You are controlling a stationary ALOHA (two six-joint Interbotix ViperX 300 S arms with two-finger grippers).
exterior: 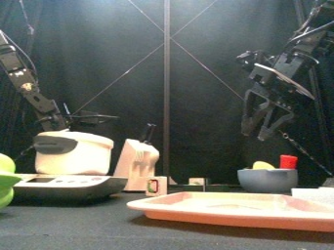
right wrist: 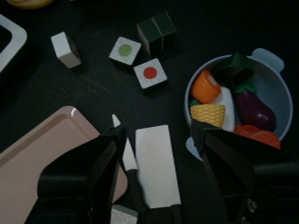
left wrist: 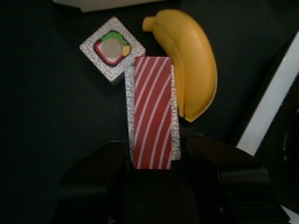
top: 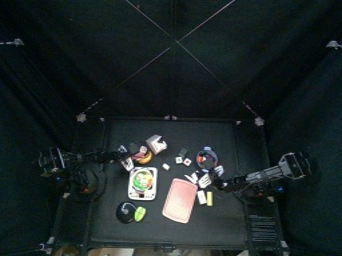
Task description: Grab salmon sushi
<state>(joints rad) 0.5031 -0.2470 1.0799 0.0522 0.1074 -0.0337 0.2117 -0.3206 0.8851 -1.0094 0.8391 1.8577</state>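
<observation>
The salmon sushi (left wrist: 153, 109), a white block topped with red and white stripes, lies lengthwise between my left gripper's (left wrist: 153, 166) jaws, which press on both its long sides. A yellow toy banana (left wrist: 190, 61) and a square sushi roll piece (left wrist: 112, 48) lie just beyond it. In the top view the left gripper (top: 123, 158) is at the table's left side. In the front view a white pot (exterior: 72, 153) hides it. My right gripper (right wrist: 163, 188) is open and empty, held high above the table (exterior: 265, 122) over a white block (right wrist: 155, 166).
A grey bowl (right wrist: 267, 74) of toy vegetables, several small sushi cubes (right wrist: 149, 73) and a pink tray (right wrist: 47, 153) lie under the right gripper. In the front view, a white carton (exterior: 140, 161), the bowl (exterior: 265, 180) and the pink tray (exterior: 222, 206) stand near.
</observation>
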